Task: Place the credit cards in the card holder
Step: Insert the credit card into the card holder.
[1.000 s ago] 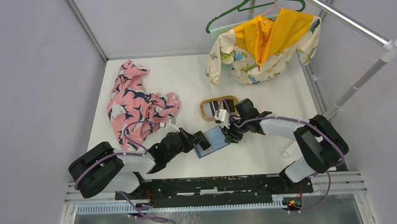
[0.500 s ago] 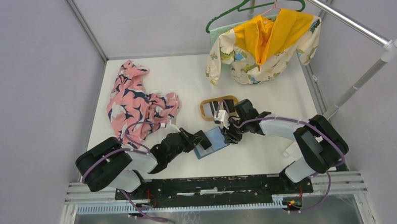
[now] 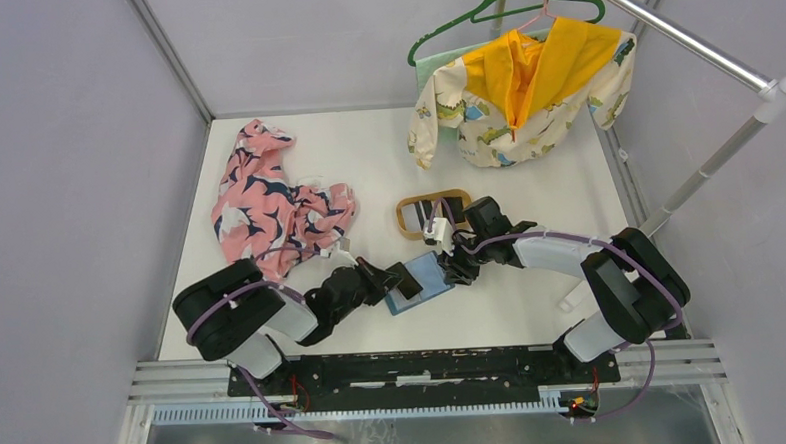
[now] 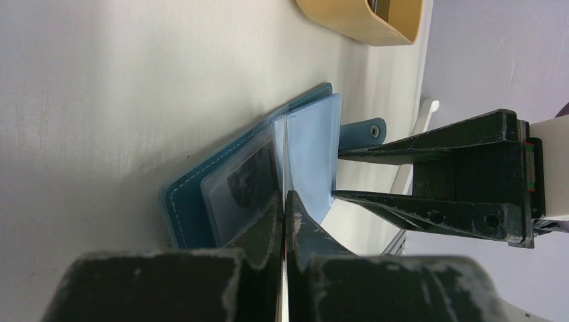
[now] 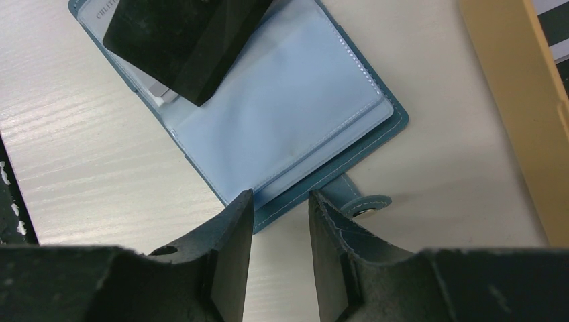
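The card holder [image 3: 424, 279] lies open on the table, just in front of my two wrists and between them. My left gripper [image 4: 287, 221] is clamped tight on a black credit card [image 5: 181, 40], held on edge over the holder's left half. My right gripper [image 5: 280, 221] has its fingers apart, tips at the holder's near edge beside the snap tab [image 5: 362, 204]. I cannot tell whether they press down on it.

What worries me is the card's leading edge. If it meets the clear sleeve's face and not the mouth of a pocket, it will skid across the plastic or push the whole holder along the smooth table. If my right fingers are not pinning it, nothing stops that slide. The loose pale-blue page could also fold over and close the slot.

The holder is teal with pale stitching and glossy sleeves. One printed card [image 4: 241, 181] already sits in a left pocket.

Beyond it stands the tan wooden tray [image 3: 406, 213] with dark cards [image 3: 431, 212] inside, well apart from a pink patterned cloth [image 3: 268, 202]
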You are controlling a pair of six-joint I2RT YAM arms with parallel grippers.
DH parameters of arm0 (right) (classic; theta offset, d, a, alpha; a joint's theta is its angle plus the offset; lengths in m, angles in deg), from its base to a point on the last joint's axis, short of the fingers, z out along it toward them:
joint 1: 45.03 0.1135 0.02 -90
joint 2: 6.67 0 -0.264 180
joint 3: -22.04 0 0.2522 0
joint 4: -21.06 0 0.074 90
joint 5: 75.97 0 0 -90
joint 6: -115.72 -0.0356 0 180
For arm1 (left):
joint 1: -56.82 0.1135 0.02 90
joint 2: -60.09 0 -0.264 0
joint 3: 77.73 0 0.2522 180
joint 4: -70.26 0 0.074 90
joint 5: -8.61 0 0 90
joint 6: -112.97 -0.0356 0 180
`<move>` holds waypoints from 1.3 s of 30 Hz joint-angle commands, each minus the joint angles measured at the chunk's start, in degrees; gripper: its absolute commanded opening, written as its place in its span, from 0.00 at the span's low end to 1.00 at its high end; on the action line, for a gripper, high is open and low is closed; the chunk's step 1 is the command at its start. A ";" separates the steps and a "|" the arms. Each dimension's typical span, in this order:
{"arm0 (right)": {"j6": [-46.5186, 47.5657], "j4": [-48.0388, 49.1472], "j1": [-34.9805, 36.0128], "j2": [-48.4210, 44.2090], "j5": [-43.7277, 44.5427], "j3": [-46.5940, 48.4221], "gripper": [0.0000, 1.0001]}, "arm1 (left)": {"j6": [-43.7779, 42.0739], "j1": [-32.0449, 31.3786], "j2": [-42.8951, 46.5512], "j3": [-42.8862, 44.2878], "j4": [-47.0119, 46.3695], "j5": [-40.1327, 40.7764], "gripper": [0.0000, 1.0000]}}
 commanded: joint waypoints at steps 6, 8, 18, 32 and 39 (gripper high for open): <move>-0.84 -0.23 0.67 0.49 0.13 -0.02 0.41 | 3.15 -1.03 -4.02 -1.03 -8.54 -0.57 0.02; -0.84 -0.19 0.67 0.49 0.13 -0.02 0.41 | 2.88 -1.43 -4.15 -0.74 -8.47 -0.31 0.02; -0.84 -0.19 0.80 0.48 0.03 -0.03 0.41 | 4.33 -3.21 -5.99 -1.46 -10.34 0.90 0.02; -0.89 -0.06 0.77 0.31 0.16 -0.20 0.42 | 12.47 -4.34 -14.15 -2.90 -18.57 1.89 0.02; -0.92 0.04 0.80 0.35 0.09 -0.20 0.42 | 12.44 -4.46 -13.78 -1.27 -15.39 1.05 0.02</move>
